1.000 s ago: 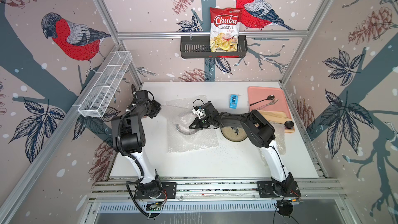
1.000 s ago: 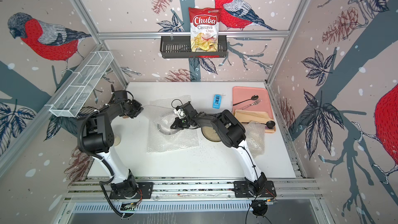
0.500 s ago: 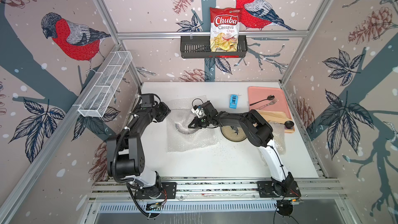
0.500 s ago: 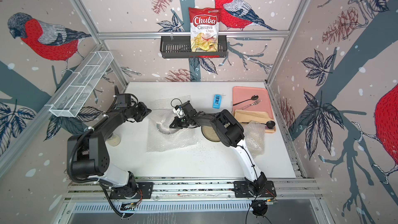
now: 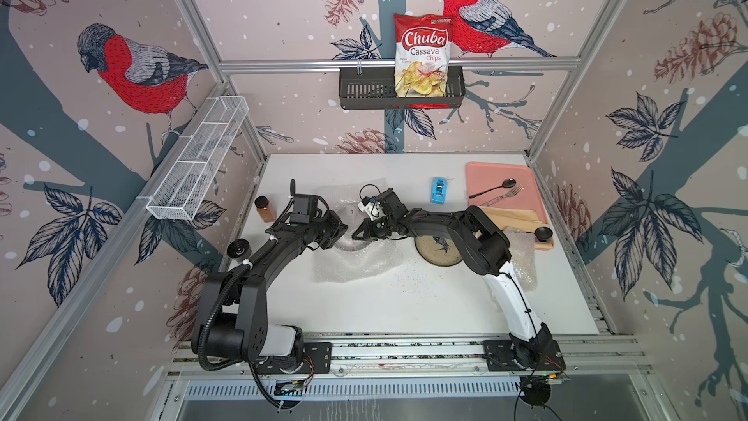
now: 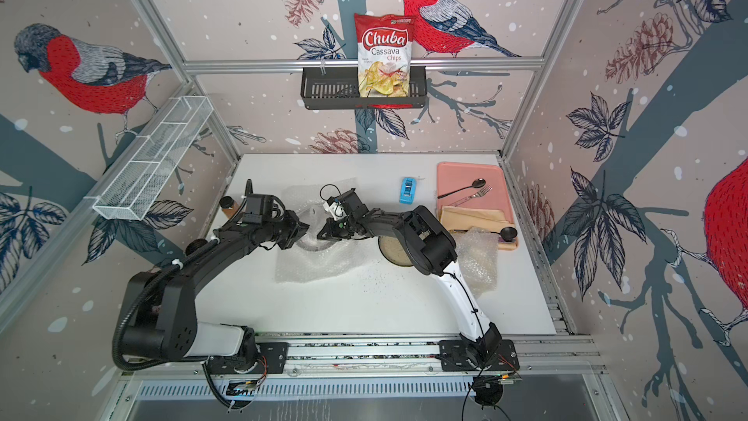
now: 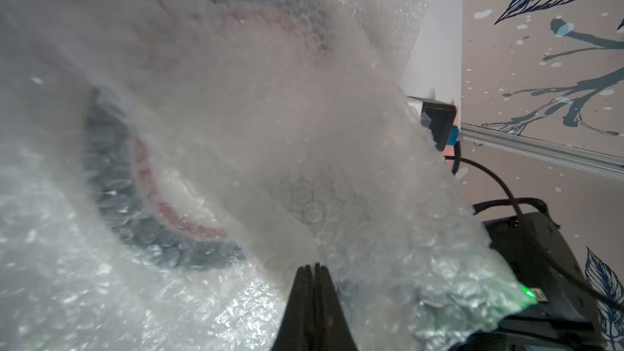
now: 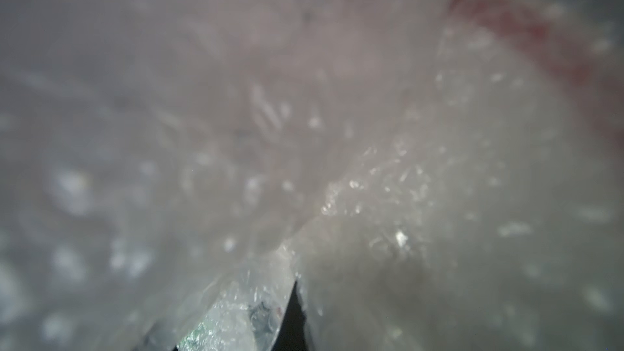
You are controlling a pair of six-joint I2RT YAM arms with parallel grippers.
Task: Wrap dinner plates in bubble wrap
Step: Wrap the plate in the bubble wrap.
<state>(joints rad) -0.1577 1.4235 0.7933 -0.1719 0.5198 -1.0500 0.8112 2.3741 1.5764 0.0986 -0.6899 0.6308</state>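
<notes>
A plate (image 5: 354,247) lies mid-desk (image 5: 404,309) under a bubble wrap sheet (image 5: 356,267). The left jaws and right jaws, both clenched, pinch its raised folds above the plate. Folding looks half done; next, draw the flaps across and lay them flat.

Mid-counter (image 5: 404,309), a dinner plate (image 5: 347,244) lies beneath the folds of a bubble wrap sheet (image 5: 356,267). Just to its right sits a second plate (image 5: 435,253), partly under the right arm (image 5: 481,236), with another bubble wrap sheet (image 5: 522,261) beyond that. At the back right, a tray (image 5: 502,170) carries a spoon (image 5: 491,189) and a fork (image 5: 504,197), with a napkin (image 5: 508,216) across its front end. A jar (image 5: 265,209) stands near the left edge. On the back wall, a basket (image 5: 364,93) holds a bag of chips (image 5: 423,56).
</notes>
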